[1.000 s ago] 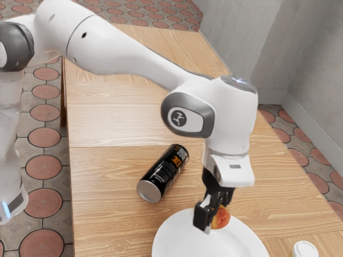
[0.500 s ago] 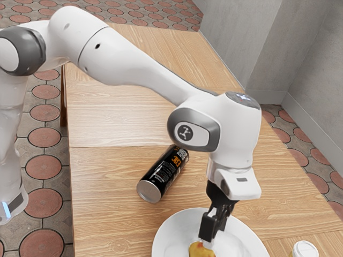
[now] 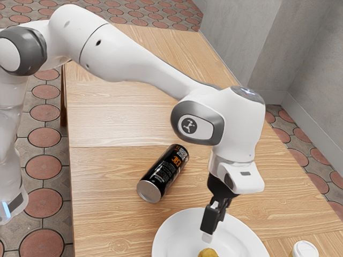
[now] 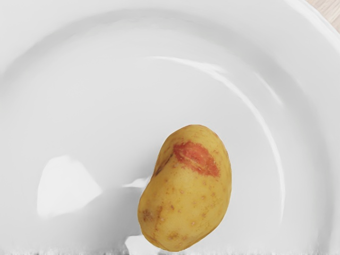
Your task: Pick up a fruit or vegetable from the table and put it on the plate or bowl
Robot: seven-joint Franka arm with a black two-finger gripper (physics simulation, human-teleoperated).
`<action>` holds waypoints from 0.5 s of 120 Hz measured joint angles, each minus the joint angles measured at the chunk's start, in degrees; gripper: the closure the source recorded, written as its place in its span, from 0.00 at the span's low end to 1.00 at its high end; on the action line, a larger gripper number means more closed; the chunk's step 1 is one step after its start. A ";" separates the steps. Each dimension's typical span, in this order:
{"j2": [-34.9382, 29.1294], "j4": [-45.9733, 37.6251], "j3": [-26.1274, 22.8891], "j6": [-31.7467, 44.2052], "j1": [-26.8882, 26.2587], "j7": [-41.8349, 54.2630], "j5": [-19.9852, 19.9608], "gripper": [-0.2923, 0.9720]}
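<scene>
The potato point(image 4: 186, 188) is now released onto the plate point(image 3: 171, 235); the end effector point(image 3: 210, 224) is lifted clear, fingers apart; placement is judged complete.

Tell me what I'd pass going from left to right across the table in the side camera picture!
Black metal drink can lying on its side → yellow-brown potato → white round-topped container.

I work at a pale wooden table point(image 3: 123, 107) of long grained planks. At the exterior view's left, the floor point(image 3: 43, 139) shows round terracotta tiles set in grey. Plain grey walls point(image 3: 241, 32) meet in a corner behind, with a light skirting point(image 3: 316, 134).
</scene>
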 joint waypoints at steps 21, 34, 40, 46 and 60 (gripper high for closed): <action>0.00 0.00 0.00 -0.52 0.00 -0.51 0.01 0.23; 0.00 0.00 0.00 -0.68 0.00 -0.76 0.01 0.23; 0.00 0.00 0.00 -0.73 0.00 -0.86 0.01 0.23; 0.00 0.00 0.00 -0.77 0.00 -0.95 0.01 0.23; 0.00 0.00 0.00 -0.83 0.00 -1.14 0.01 0.23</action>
